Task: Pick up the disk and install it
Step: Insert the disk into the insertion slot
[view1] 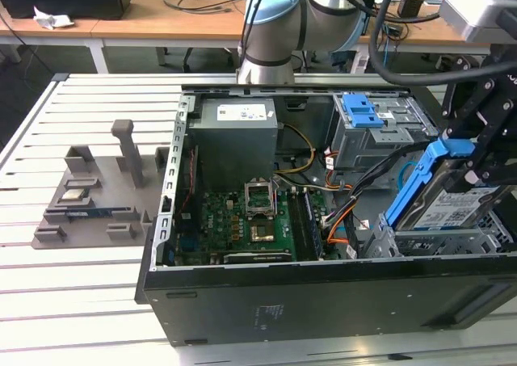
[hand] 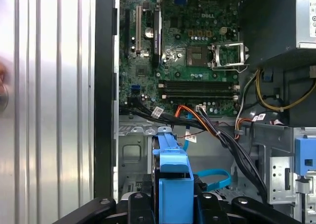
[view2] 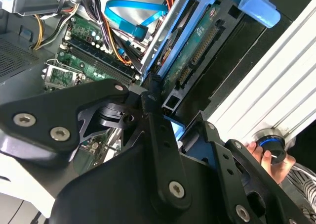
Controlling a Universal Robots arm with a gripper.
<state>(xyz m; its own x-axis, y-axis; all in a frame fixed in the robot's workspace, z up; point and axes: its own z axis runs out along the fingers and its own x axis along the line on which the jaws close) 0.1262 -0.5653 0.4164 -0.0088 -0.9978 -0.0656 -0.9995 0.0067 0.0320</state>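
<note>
The disk [view1: 451, 203], a silver drive with a barcode label in a bright blue frame, hangs tilted at the exterior view's right, over the grey drive bay [view1: 420, 241] in the open computer case. My gripper [view1: 481, 162] is shut on it from above. In the second wrist view the disk [view2: 205, 41] shows its green circuit underside and blue frame beyond the black fingers [view2: 154, 116]. In the first wrist view the disk's blue frame [hand: 173, 170] sits edge-on between the gripper's black links [hand: 137, 204].
The open case [view1: 266, 301] holds a green motherboard [view1: 242, 229], a big grey box with a white label [view1: 236, 136], a grey cage with a blue latch [view1: 367, 124] and loose cables [view1: 339, 212]. A grey fixture [view1: 89, 196] lies at the left. A hand [view2: 269, 157] rests on a knob.
</note>
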